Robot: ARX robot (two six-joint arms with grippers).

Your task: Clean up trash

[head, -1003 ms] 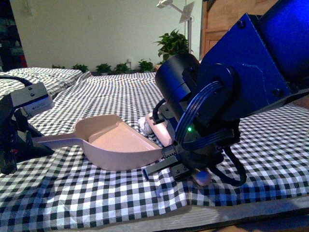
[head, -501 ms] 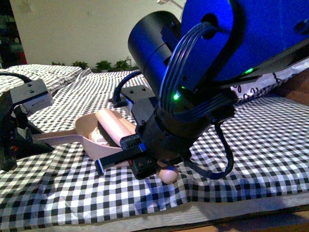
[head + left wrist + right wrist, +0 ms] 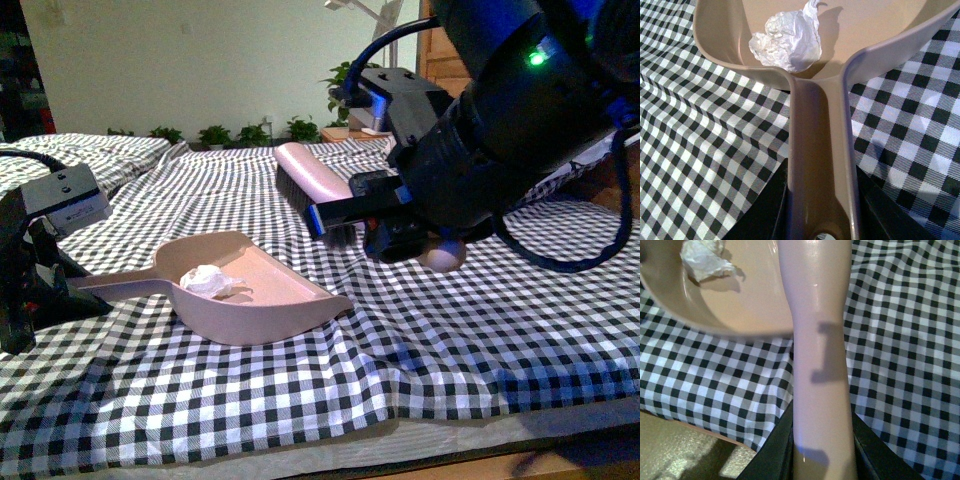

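Checked cloth covers bed. Trash sits in pink dustpan, rear wall. Left pincer pinches dustpan handle, long axis toward 3 o'clock; you're nearer w/ left. Right pincer pinches brush, raised at approx. 1 o'clock.

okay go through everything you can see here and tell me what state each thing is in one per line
Trash wad: crumpled, lying inside the dustpan near the handle end.
Dustpan: resting on the checked cloth, handle held by the left gripper.
Brush: lifted clear of the cloth, held by the right gripper.
Checked cloth: spread out, wrinkled.
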